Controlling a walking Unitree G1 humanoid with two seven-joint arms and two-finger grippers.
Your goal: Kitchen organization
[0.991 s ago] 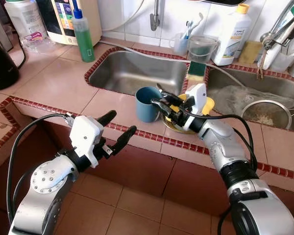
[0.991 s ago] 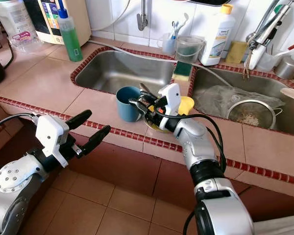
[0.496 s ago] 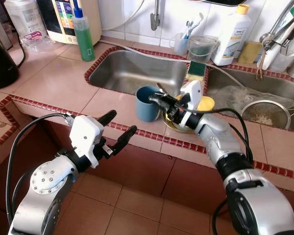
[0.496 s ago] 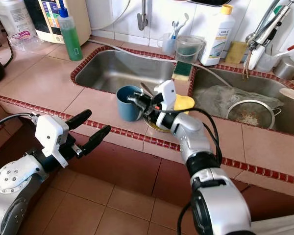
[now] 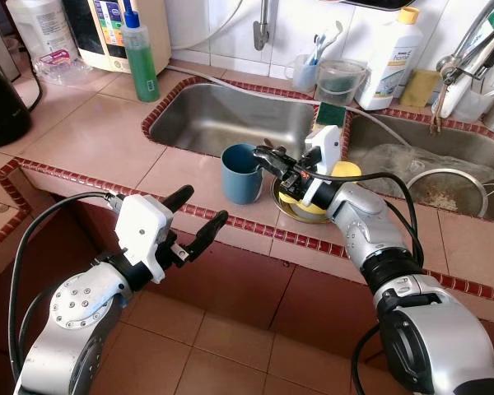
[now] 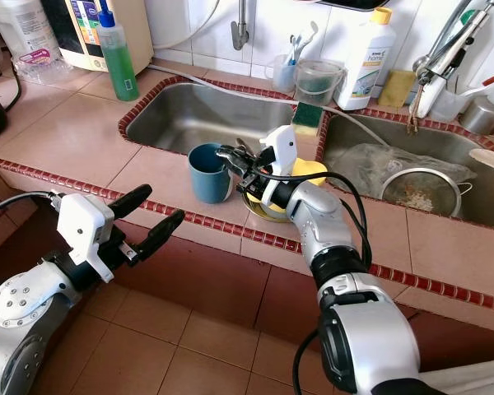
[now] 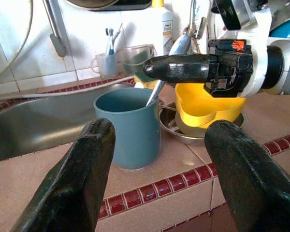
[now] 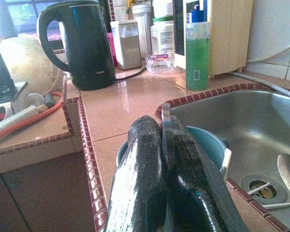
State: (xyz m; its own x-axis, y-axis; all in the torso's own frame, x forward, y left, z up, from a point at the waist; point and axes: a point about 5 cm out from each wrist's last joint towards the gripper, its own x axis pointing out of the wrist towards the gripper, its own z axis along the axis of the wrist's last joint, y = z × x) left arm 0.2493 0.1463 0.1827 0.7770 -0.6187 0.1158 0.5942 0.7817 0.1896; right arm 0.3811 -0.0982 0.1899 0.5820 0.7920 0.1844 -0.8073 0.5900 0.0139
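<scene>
Our right pincer (image 5: pixel 263 155), pressed together on a thin utensil handle (image 8: pixel 166 126), hovers over the blue cup (image 5: pixel 241 174) on the bench (image 5: pixel 90 136); yellow bowl (image 5: pixel 339 175) behind awaits, left pincer (image 5: pixel 199 213) spread idle.

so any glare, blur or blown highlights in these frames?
Eye views: sharp, evenly lit, mild sheen on the sink. Left wrist view: the near fingers are soft, the blue cup crisp. Right wrist view: window corner blown out, glare streak along the fingers, kettle dark against the light.
</scene>
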